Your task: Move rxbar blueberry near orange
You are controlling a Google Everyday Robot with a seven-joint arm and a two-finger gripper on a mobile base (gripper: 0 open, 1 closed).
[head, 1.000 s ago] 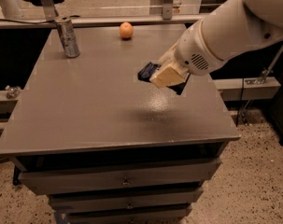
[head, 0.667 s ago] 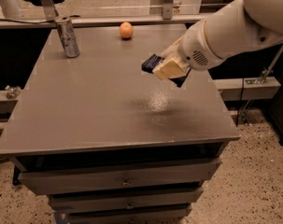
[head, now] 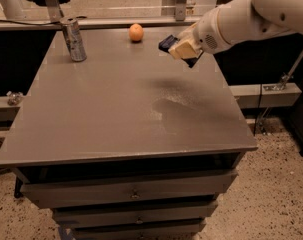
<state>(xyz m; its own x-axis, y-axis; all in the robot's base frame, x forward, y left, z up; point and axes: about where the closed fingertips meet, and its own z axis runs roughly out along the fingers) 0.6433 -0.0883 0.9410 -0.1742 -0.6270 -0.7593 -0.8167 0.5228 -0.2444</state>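
One bar (head: 166, 43), dark blue, hangs in the air over the far right part of the table (head: 116, 114). It is clamped in the gripper (head: 183, 50), with both its ends poking out. Over the past second it has travelled from above the table's middle toward the far edge. It now sits near the orange (head: 136, 32), to its right, apart from it and off the surface. The carry looks nearly done; lowering and release remain. The arm (head: 241, 19) reaches in from the right, sloping down leftward, with the gripper aimed toward the orange. A can (head: 74, 39) stands at far left, well apart.
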